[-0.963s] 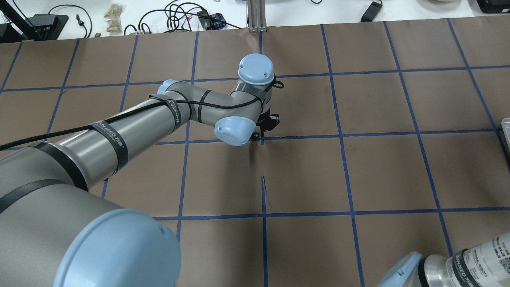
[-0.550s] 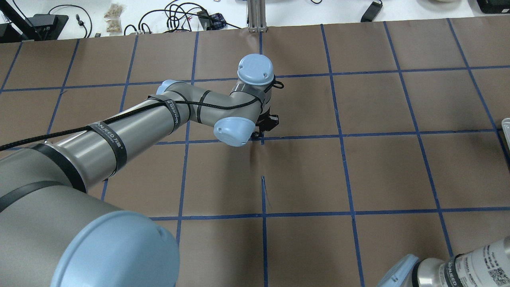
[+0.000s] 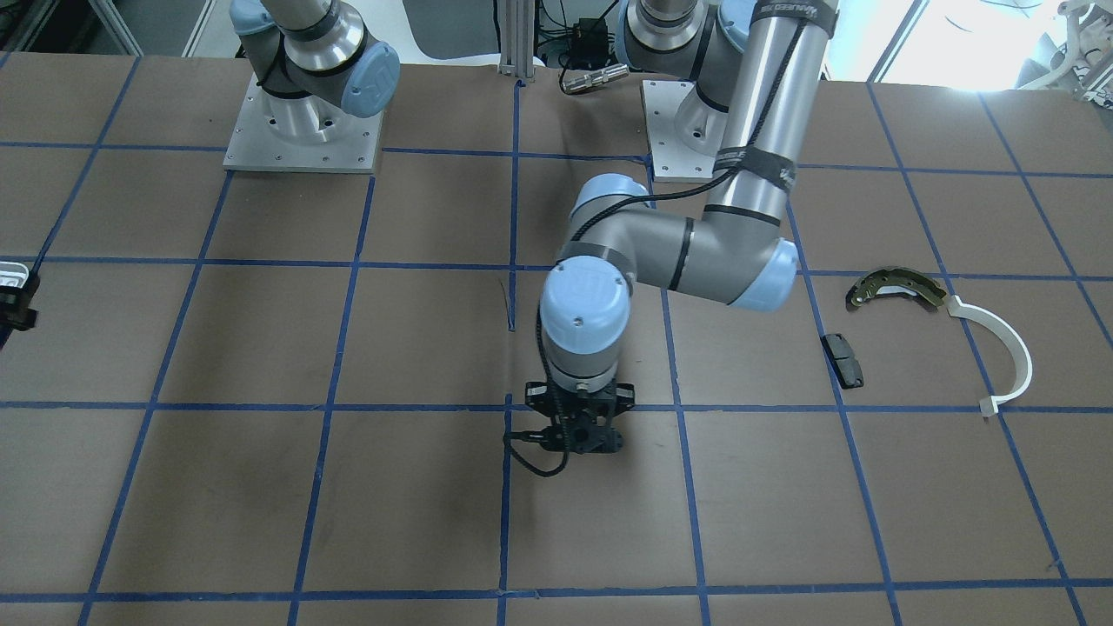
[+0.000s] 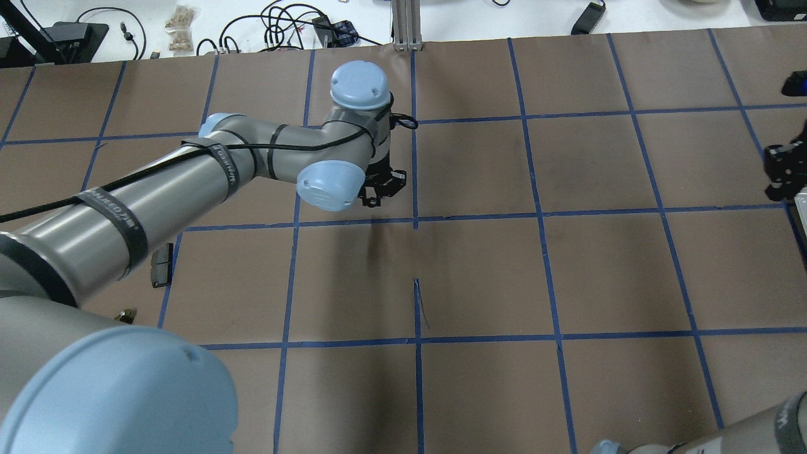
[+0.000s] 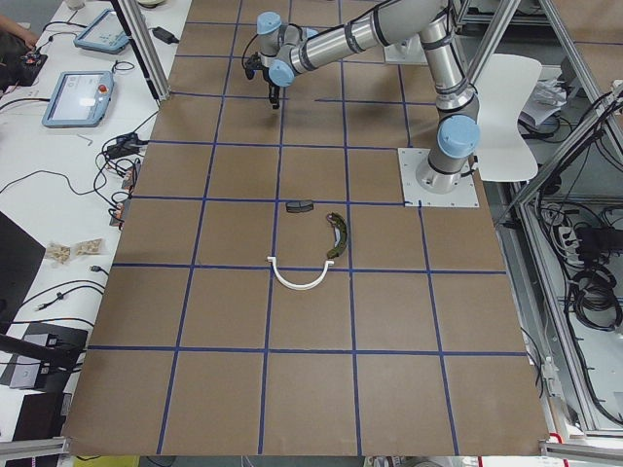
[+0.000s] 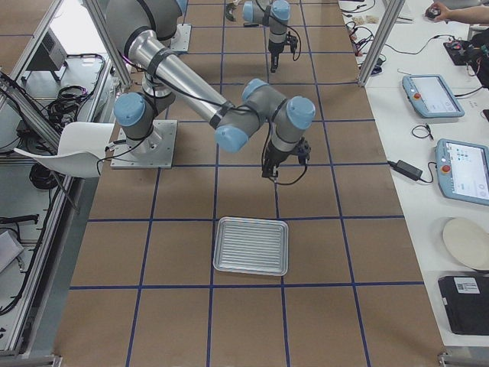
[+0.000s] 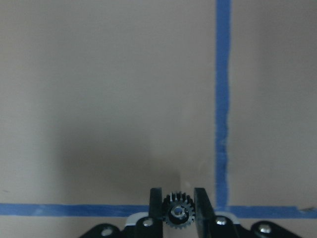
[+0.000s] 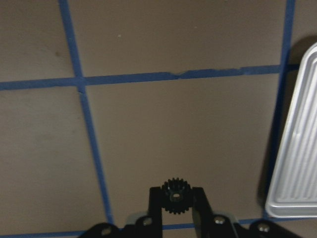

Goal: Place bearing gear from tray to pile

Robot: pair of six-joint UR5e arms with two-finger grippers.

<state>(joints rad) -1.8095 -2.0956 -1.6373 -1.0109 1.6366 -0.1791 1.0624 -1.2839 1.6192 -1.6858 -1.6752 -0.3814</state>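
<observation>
My left gripper (image 7: pixel 177 197) is shut on a small black-toothed bearing gear (image 7: pixel 177 214) above the brown mat near the table's middle (image 4: pixel 381 186), also seen in the front view (image 3: pixel 578 430). My right gripper (image 8: pixel 176 190) is shut on a second gear (image 8: pixel 176 196), just beside the ridged silvery tray (image 8: pixel 297 148), at the overhead view's right edge (image 4: pixel 782 167). The tray (image 6: pixel 252 246) looks empty. The pile lies on my left side: olive brake shoe (image 3: pixel 896 287), white arc (image 3: pixel 1009 348), black pad (image 3: pixel 843 359).
Blue tape lines (image 4: pixel 416 217) grid the brown mat. Both arm bases (image 3: pixel 300 130) stand at the robot's edge. Cables, tablets and small items lie on the white bench beyond the mat's far edge (image 4: pixel 284 25).
My left arm has swung left and slightly farther away with its gear. My right gripper has come into the overhead view at the right edge, and its elbow has dropped lower.
</observation>
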